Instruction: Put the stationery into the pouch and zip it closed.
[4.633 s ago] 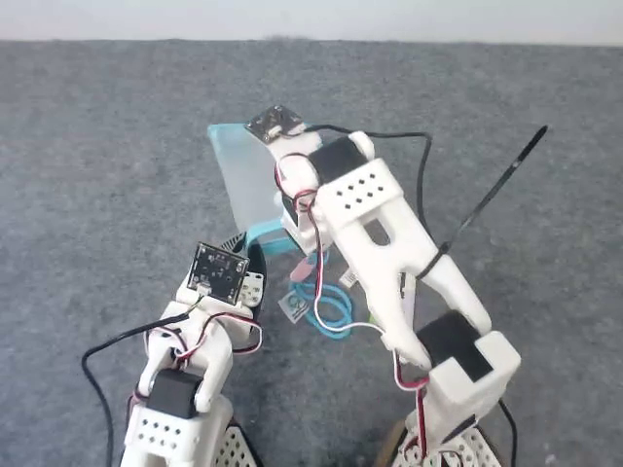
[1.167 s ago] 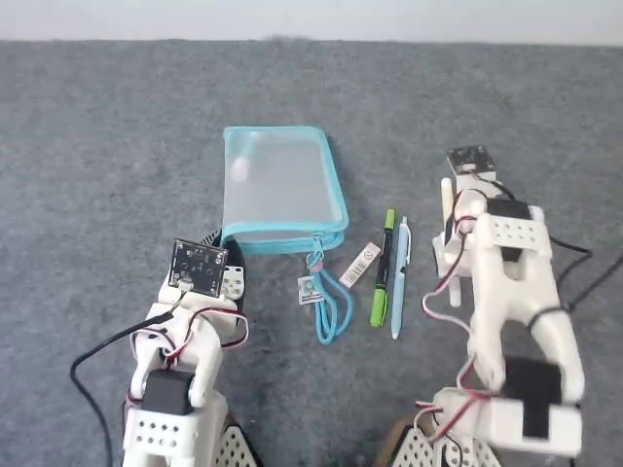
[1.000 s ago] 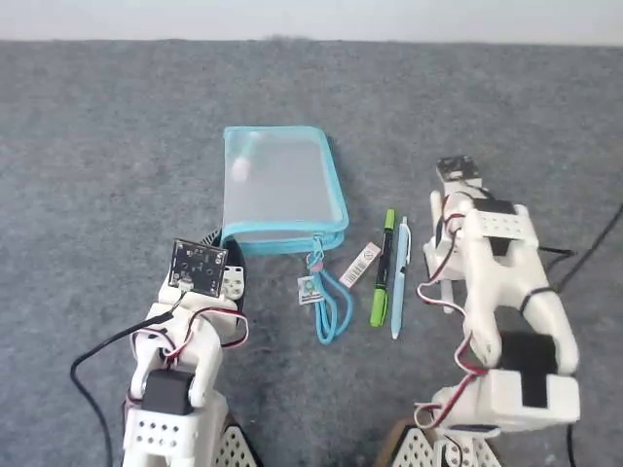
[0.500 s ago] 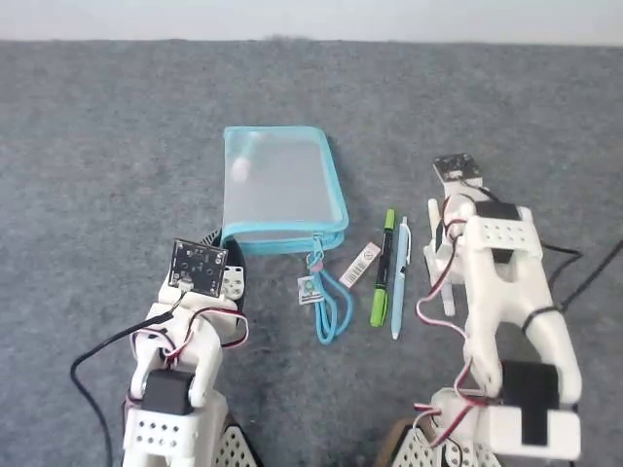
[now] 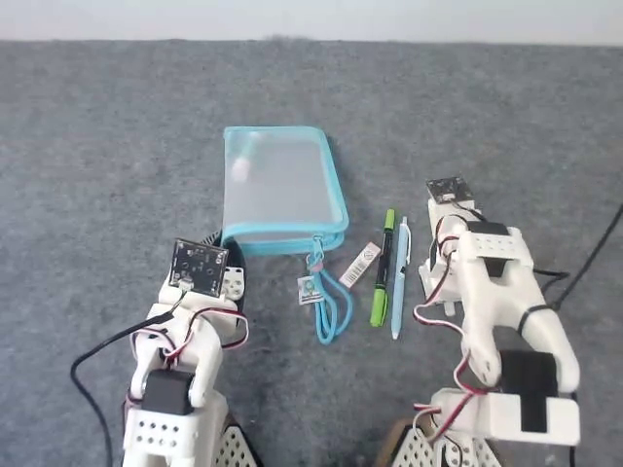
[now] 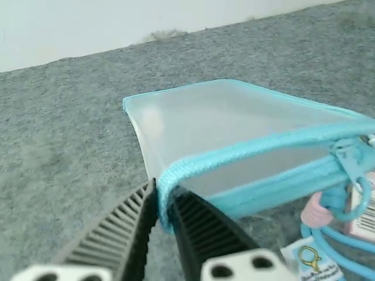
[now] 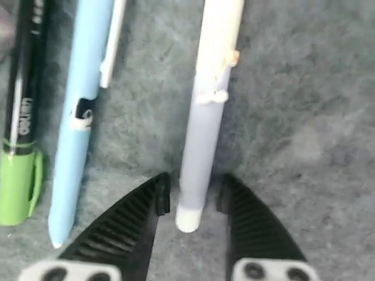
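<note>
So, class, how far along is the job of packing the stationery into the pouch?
Done: one item, it seems; the pouch shows something pale inside. In hand: the left gripper pinches its corner, and the right gripper straddles the white pen, jaws open. Left: white pen, blue pen and green pen all lie on the table; then zipping.

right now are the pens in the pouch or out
Out: the green pen, blue pen and white pen all lie on the table beside the pouch, the white one between the open fingers of the right gripper.

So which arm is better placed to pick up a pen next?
Right. The right gripper straddles the white-and-grey pen, jaws open; the left gripper is shut on a corner of the translucent blue-trimmed pouch.
</note>
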You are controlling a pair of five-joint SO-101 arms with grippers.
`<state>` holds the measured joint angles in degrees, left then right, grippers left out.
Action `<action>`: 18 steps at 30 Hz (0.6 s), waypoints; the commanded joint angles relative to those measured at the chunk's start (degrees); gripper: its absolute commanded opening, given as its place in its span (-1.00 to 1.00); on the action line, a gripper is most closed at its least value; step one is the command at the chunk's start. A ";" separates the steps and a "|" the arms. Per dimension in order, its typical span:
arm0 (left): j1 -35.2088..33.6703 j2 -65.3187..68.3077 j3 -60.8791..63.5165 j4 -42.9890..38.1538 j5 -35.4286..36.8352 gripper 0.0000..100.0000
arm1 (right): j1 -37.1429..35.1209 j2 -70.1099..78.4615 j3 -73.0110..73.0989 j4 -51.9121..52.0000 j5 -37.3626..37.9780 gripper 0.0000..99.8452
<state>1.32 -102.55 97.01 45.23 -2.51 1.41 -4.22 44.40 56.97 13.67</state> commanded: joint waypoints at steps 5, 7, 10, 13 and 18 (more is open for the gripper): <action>-0.44 -0.79 -0.40 0.09 -0.53 -0.98 | -0.22 -0.31 -0.35 0.40 -0.18 -0.99; -0.44 -0.79 -0.40 0.00 -0.53 -0.98 | 0.13 -3.47 -0.70 3.12 -0.09 -0.98; -0.44 -0.79 -0.40 0.00 -0.53 -0.98 | 1.01 -11.82 -1.67 9.63 1.93 -0.98; -0.44 -0.79 -0.40 0.00 -0.53 -0.98 | 0.57 -23.16 -1.58 16.40 2.90 -0.98; -0.44 -0.79 -0.40 0.00 -0.53 -0.98 | -4.79 -42.42 -1.93 27.21 6.59 -0.98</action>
<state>1.32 -102.55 97.01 45.23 -2.51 0.70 -33.85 44.66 78.07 17.01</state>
